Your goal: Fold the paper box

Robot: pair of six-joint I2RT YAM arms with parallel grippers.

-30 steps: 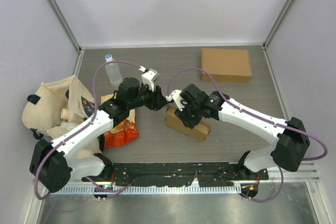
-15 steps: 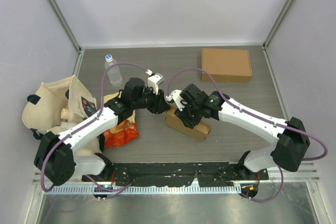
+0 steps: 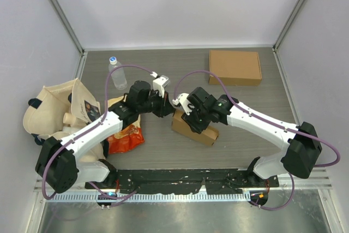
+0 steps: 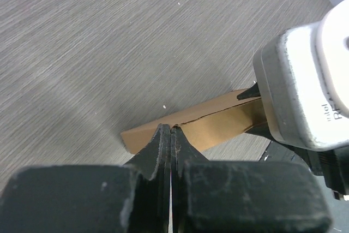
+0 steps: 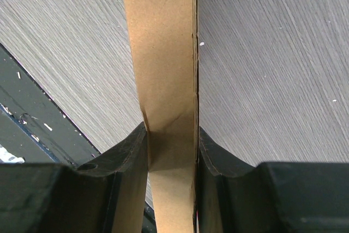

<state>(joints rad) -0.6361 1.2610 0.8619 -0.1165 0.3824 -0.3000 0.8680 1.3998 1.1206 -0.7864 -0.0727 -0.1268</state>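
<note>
The paper box (image 3: pixel 203 132) is brown cardboard, closed up and standing on its long edge at the table's middle. My right gripper (image 3: pixel 191 121) is shut on it, a finger pressing each broad face (image 5: pixel 163 36); in the right wrist view the gripper (image 5: pixel 170 140) clamps the narrow top edge. My left gripper (image 3: pixel 168 109) is at the box's left end, its jaws shut together with nothing visible between them. In the left wrist view the left gripper (image 4: pixel 170 130) has its tips against the top edge of the box (image 4: pixel 218 126), near its left corner.
A second, closed cardboard box (image 3: pixel 234 67) lies at the back right. A water bottle (image 3: pixel 116 73) stands at the back left, with a cloth bag (image 3: pixel 54 110) and an orange snack packet (image 3: pixel 124 135) under the left arm. A black rail (image 3: pixel 180 178) runs along the near edge.
My left gripper moved down a little at the box's left end and closed its jaws. The right gripper and the box have held still.
</note>
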